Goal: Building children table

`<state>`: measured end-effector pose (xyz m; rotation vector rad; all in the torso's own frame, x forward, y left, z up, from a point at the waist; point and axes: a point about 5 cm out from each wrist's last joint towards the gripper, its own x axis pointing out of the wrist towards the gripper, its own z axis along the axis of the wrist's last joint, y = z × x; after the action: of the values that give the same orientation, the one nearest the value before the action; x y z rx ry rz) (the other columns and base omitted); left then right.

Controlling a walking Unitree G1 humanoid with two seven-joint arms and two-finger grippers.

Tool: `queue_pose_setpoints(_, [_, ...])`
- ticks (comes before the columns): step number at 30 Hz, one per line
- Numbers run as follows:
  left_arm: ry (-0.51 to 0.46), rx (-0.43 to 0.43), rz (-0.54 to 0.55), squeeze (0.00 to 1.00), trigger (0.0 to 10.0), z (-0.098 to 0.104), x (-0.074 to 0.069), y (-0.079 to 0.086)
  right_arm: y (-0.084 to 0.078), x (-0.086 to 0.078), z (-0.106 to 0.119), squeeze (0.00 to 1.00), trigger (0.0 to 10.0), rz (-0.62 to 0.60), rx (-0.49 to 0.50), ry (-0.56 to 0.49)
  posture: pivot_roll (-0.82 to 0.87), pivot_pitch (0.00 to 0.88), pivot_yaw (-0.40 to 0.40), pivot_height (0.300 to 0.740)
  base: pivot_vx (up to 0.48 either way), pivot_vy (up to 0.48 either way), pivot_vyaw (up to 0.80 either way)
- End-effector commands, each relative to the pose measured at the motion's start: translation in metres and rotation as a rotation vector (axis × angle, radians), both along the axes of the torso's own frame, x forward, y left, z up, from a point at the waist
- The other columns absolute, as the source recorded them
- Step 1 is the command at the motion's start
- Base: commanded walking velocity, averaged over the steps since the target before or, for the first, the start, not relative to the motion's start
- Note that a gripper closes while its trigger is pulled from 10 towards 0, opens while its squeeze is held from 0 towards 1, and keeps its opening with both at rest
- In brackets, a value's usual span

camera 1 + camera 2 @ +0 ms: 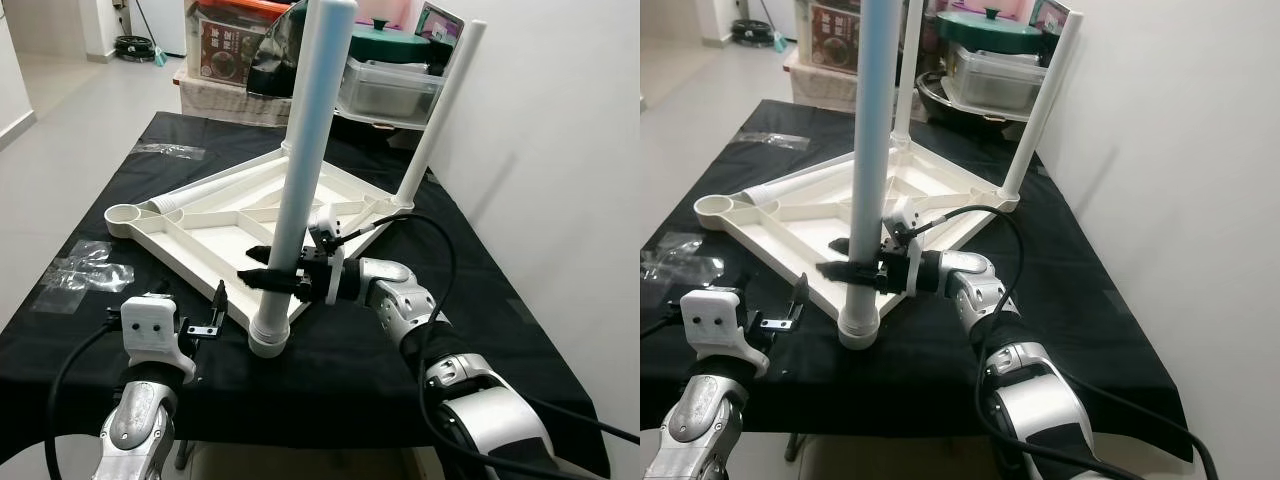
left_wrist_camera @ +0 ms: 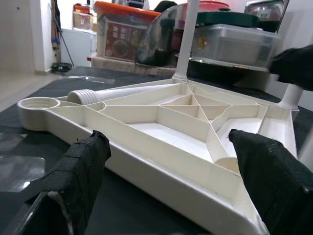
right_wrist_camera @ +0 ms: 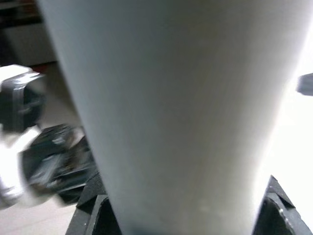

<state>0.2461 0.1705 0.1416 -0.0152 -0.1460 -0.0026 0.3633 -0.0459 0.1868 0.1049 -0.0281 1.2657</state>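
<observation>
The right tool [image 1: 270, 272] is clamped on the white leg [image 1: 305, 170], which stands upright in the near corner socket of the upturned tabletop [image 1: 215, 235], while the left tool [image 1: 205, 322] hovers open just beside that corner.

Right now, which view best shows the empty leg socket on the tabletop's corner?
The left eye view: the empty leg socket is seen from above, open ring unobstructed. The right eye view shows it near the frame edge; the left wrist view shows it side-on. The right wrist view faces the held leg.
</observation>
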Motion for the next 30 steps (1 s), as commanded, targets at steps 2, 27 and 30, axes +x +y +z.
queue_pose_setpoints(2, [0.012,-0.009,-0.008,0.00,10.0,-0.004,-0.002,-0.001,-0.026,0.015,-0.006,0.00,0.0,-0.317,-0.017,0.013,0.12,0.000,-0.204,0.740,0.000,0.000,0.00])
queue_pose_setpoints(27, [0.022,-0.012,-0.021,0.00,10.0,-0.005,-0.002,-0.003,-0.074,0.003,0.041,0.00,10.0,-0.544,-0.080,-0.127,0.08,0.000,-0.176,0.740,0.000,0.000,0.00])
queue_pose_setpoints(30, [0.019,-0.013,-0.022,0.00,10.0,-0.004,-0.002,-0.003,-0.075,0.000,0.040,0.00,10.0,-0.438,-0.101,-0.142,0.09,0.000,-0.183,0.740,0.000,0.000,0.00])
